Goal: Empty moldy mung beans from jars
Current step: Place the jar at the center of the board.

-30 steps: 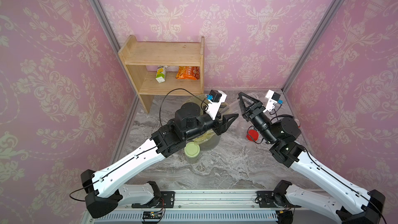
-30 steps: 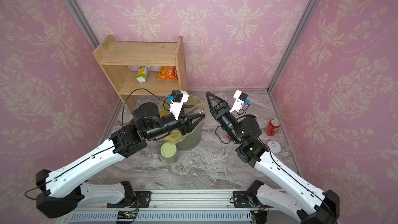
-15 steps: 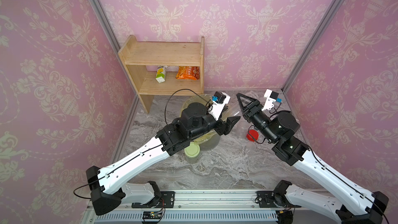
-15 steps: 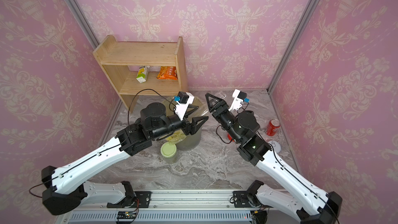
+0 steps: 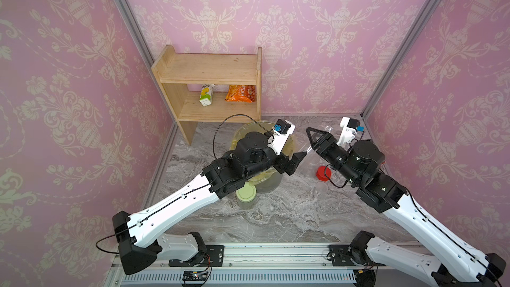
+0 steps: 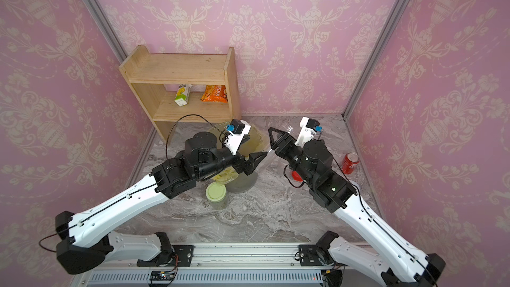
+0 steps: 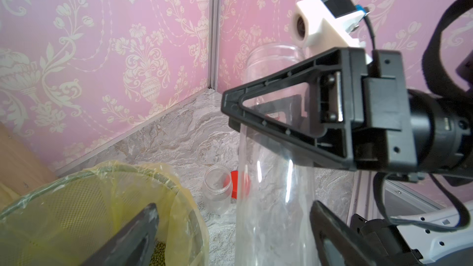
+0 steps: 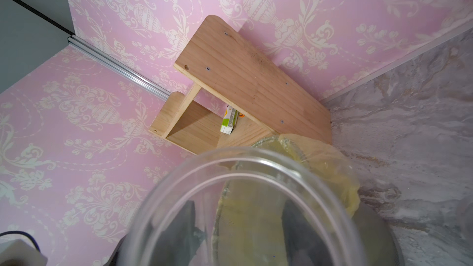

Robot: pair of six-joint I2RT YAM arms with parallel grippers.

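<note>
The left gripper [image 5: 296, 162] had opened wide, releasing the tall clear plastic jar [image 7: 271, 188]; the right gripper [image 5: 310, 139] now clamped it beside the yellow-lined mesh bin [image 7: 76, 182]. Tiny green mung beans [image 7: 160, 250] lay in that bin; the handover looked done.

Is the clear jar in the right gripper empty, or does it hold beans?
Empty. The clear jar is see-through along its visible length in both wrist views, with nothing green inside.

right gripper [image 6: 271, 138] clamps clear jar [image 6: 276, 158] | red can [image 6: 350, 163] upright
</note>
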